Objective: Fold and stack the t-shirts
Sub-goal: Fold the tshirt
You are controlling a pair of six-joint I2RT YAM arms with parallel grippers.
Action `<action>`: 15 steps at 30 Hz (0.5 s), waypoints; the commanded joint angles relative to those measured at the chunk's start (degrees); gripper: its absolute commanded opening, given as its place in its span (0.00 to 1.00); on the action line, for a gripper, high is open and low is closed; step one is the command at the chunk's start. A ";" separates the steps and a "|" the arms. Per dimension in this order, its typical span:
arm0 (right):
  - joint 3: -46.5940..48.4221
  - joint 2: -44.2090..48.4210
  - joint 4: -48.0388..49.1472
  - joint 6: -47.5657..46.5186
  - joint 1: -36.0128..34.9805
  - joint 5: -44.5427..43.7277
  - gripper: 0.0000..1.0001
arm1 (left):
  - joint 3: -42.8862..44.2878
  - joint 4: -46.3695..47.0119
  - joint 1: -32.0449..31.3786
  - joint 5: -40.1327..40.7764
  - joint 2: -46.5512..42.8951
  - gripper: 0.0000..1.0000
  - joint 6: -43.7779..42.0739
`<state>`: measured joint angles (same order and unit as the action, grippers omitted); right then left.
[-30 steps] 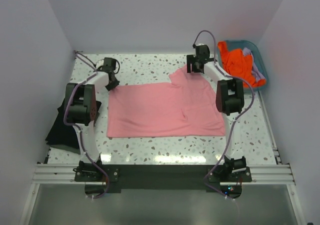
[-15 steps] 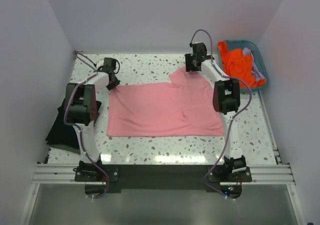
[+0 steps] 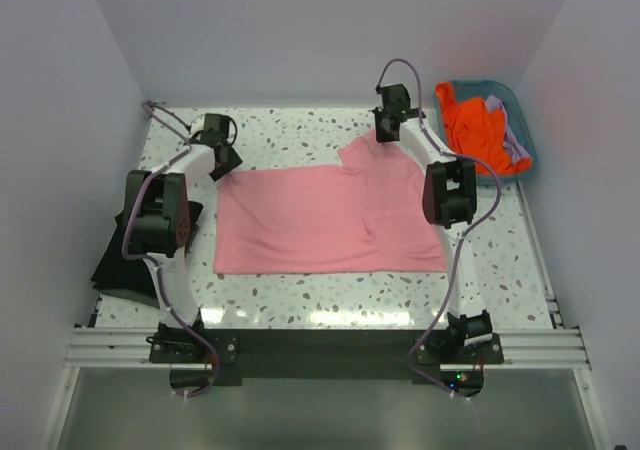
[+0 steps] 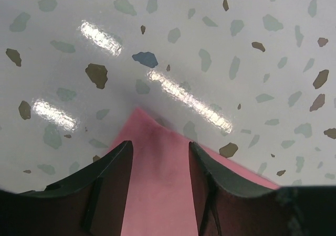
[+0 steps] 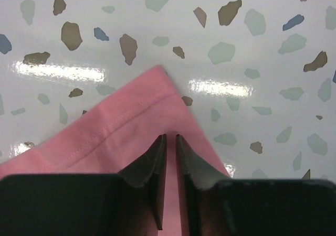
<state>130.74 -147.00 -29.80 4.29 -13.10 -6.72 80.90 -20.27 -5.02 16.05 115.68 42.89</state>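
Filling most of the overhead view, the white speckled terrazzo table (image 3: pixel 300 130) carries the salmon-pink short-sleeved t-shirt (image 3: pixel 320 220), which lies spread flat across the centre of the frame with one sleeve reaching toward the upper middle and a shallow crease near its right half. At the upper right of the frame stands the teal plastic basket (image 3: pixel 510 92), on the table's far right corner, and in it the bright orange t-shirt (image 3: pixel 475 125) is heaped in a crumpled mound, with the pale lavender t-shirt (image 3: pixel 517 152) showing only as strips along the orange one's right edge. The black t-shirt (image 3: pixel 115 260) sits at the left edge of the frame, partly hidden behind the left arm, so how neatly it is laid out cannot be told. The left gripper (image 3: pixel 224 170) is at the pink shirt's upper left corner; in its wrist view (image 4: pixel 160 149) the dark fingers (image 4: pixel 113 168) stand spread, with the pointed corner of pink cloth lying flat between them — not clamped. The right gripper (image 3: pixel 383 138) is at the sleeve in the upper middle of the frame; in its wrist view (image 5: pixel 171 139) the fingers (image 5: pixel 152 160) are drawn together to a thin slit on the sleeve's cloth just behind the stitched hem — not pinching it.
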 commanded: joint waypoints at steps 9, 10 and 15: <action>2.94 -1.10 -1.58 2.29 0.27 0.66 0.04 | 5.84 -3.98 0.10 2.66 1.92 0.45 2.28; 2.94 -1.10 -1.49 2.38 0.27 0.83 0.05 | 6.19 -4.07 0.09 3.45 2.18 0.44 2.80; 1.90 -0.40 -1.23 3.44 0.27 -0.83 0.38 | 8.12 -5.83 0.01 5.13 4.64 0.38 3.25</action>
<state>131.39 -147.81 -30.46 6.68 -13.06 -6.50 85.97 -24.10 -5.02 18.57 118.52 44.82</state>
